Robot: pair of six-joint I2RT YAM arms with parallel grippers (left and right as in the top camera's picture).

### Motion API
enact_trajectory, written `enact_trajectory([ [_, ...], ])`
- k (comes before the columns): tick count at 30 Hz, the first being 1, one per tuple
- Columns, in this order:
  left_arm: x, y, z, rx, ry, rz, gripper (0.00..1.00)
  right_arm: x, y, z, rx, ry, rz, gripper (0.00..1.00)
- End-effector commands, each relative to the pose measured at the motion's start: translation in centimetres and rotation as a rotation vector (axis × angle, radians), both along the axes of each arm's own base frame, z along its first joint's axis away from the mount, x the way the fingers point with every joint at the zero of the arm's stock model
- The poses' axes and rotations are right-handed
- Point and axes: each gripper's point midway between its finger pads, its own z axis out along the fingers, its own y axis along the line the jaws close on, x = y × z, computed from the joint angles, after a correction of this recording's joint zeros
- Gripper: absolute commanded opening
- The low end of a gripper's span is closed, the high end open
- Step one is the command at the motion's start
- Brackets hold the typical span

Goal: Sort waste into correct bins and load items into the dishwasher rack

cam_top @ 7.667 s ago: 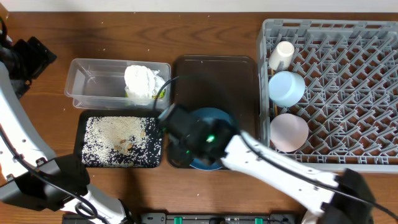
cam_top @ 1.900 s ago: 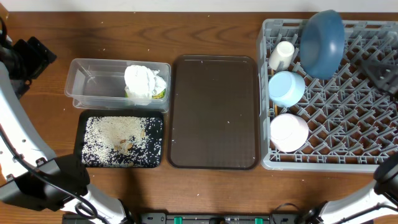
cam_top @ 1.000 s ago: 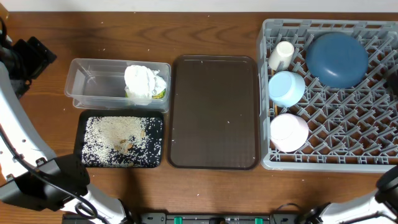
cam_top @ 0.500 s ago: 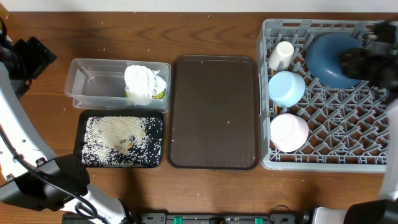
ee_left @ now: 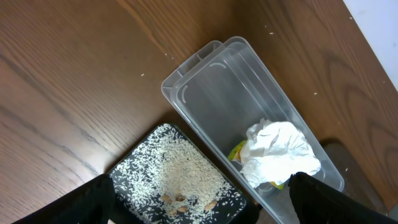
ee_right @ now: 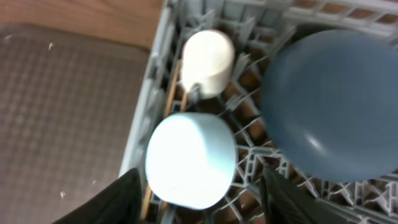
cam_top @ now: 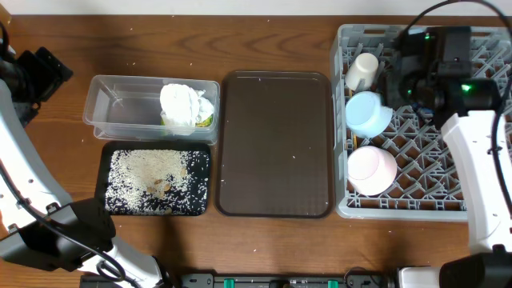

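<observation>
The grey dishwasher rack (cam_top: 480, 180) holds a cream cup (cam_top: 362, 70), a light-blue dish (cam_top: 368, 113) and a pinkish-white bowl (cam_top: 372, 170). My right gripper (cam_top: 416, 76) hovers over the rack's back left, open and empty. Its wrist view shows the dark-blue plate (ee_right: 336, 106) lying in the rack, the cup (ee_right: 208, 59), the dish (ee_right: 191, 158) and wooden chopsticks (ee_right: 175, 93) by the rack wall. The clear tub (cam_top: 120, 108) holds white napkins (cam_top: 184, 104) and a yellow-green wrapper (cam_top: 206, 122). The black tray (cam_top: 102, 180) holds rice (cam_top: 152, 172). My left gripper (ee_left: 199, 208) is open, high above the bins.
The brown serving tray (cam_top: 276, 144) lies between the bins and the rack, with a few white specks on it. My left arm (cam_top: 32, 72) is at the table's far left edge. A few brown bits (ee_left: 186, 200) lie among the rice.
The right arm has let go of the dark-blue plate in the rack and swung in over the rack's back left, now covering the plate in the overhead view. The left arm has not moved.
</observation>
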Motion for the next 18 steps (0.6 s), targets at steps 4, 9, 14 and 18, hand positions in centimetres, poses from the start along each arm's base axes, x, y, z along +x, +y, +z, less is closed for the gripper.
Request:
enact_trajectory([
  [4,-0.06,0.31,-0.15,0.001,0.007,0.009,0.92,-1.1,1.87,-0.92,0.003,0.055,0.06,0.99],
  [9,-0.05,0.31,-0.15,0.002,0.007,0.009,0.92,-1.36,1.8,-1.1,0.002,0.068,0.059,0.99],
  [14,-0.05,0.3,-0.15,0.001,0.007,0.008,0.92,-1.37,1.79,-1.1,0.002,0.068,0.059,0.99],
  [18,-0.06,0.31,-0.15,0.001,0.007,0.009,0.92,-1.36,1.8,-1.1,0.002,0.068,0.059,0.99],
])
